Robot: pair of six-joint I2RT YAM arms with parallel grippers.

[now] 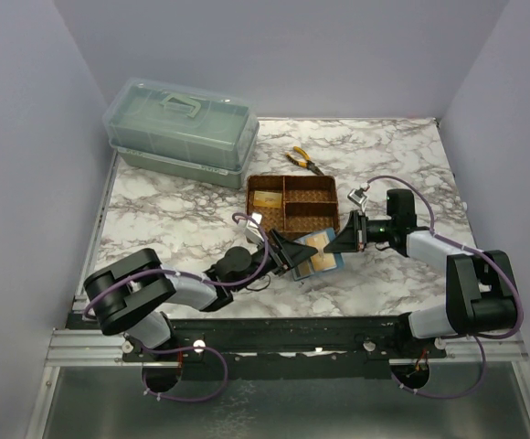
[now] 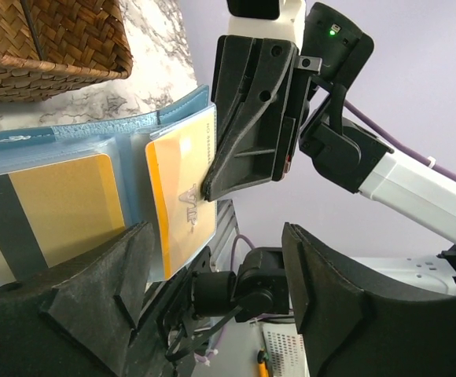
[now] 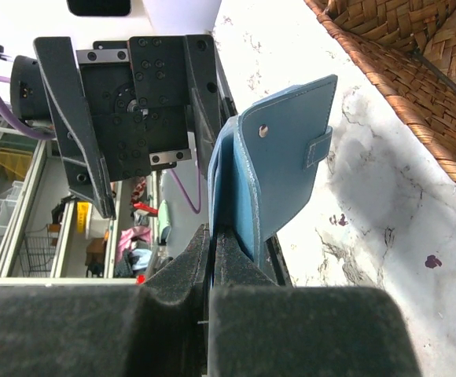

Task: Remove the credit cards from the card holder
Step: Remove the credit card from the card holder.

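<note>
The teal-blue card holder point(image 1: 324, 263) is held open and on edge just above the table's near centre. In the left wrist view its blue cover point(image 2: 94, 129) frames clear sleeves holding yellow-gold credit cards point(image 2: 185, 196), with another to the left point(image 2: 63, 204). My right gripper point(image 1: 335, 242) is shut on the thin outer edge of the sleeve page point(image 2: 208, 188). In the right wrist view the gripper point(image 3: 212, 236) pinches a thin sheet beside the blue cover point(image 3: 283, 173). My left gripper point(image 1: 292, 251) is open, its fingers either side of the holder's lower edge point(image 2: 216, 259), gripping nothing.
A brown woven three-compartment tray point(image 1: 292, 203) stands just behind the holder, with pale gold flat pieces in its left compartment point(image 1: 267, 199). Yellow-handled pliers point(image 1: 303, 160) lie behind it. A clear lidded plastic box point(image 1: 181, 128) stands at the back left.
</note>
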